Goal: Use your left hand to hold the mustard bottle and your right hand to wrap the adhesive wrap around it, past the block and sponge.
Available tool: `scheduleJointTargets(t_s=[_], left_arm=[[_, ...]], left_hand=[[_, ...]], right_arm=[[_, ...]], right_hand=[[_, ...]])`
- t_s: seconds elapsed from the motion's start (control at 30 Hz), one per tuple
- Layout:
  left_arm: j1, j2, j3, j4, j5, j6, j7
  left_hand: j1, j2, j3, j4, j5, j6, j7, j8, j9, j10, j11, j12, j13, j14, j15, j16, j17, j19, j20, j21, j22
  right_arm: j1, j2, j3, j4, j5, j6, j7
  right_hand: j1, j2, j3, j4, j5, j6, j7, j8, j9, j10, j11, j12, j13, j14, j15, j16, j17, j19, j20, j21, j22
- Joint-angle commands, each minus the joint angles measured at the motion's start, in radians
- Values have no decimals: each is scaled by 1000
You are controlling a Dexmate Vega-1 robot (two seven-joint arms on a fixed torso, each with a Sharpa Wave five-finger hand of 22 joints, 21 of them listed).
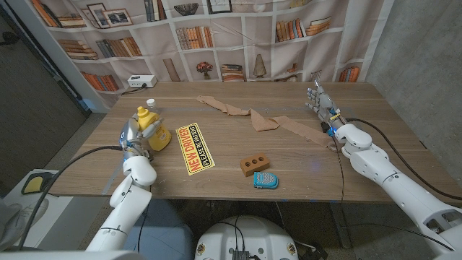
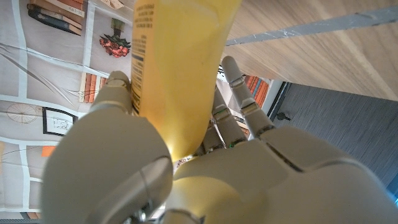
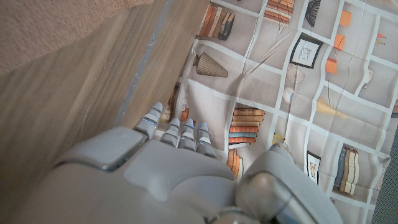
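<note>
At the table's left side, left hand [image 1: 134, 137] grips the mustard bottle [image 1: 153, 131]; right hand [image 1: 319, 100] hovers, fingers spread, holding nothing.

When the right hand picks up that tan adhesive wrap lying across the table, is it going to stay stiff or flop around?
Probably floppy: the adhesive wrap lies in loose, twisted folds across the table, so it should sag and trail from the right hand. It looks thin, so likely light. Being adhesive, it may cling to itself where folds touch.

The yellow sign [image 1: 193, 149] lying on the table reads "NEW DRIVER, PLEASE BE PATIENT"
</note>
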Motion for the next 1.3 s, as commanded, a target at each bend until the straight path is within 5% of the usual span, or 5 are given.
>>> scheduleJointTargets(t_s=[0.03,1.3], left_arm=[[16,-31,-11,-27,-26,-82,42],[-19,-137,10,-40,-202,-327,16]], left_hand=[[295,276,18,4,-9,-12,-5,14,21,-5,0,4,4,-5,-3,9,7,-9,-2,21,12],[317,257,24,0,-29,23,-14,47,16,43,-12,8,-20,27,-18,17,-14,-25,-21,135,42]], right_arm=[[-9,-1,5,2,6,18,8],[-23,-3,17,1,15,44,16]], right_hand=[[-2,11,3,-8,-2,8,-4,2,4,3,-2,0,4,-3,-5,3,1,-1,3,7,3],[-1,15,6,-10,-3,9,-4,2,4,3,-3,0,4,-3,-6,3,0,-1,2,6,3]])
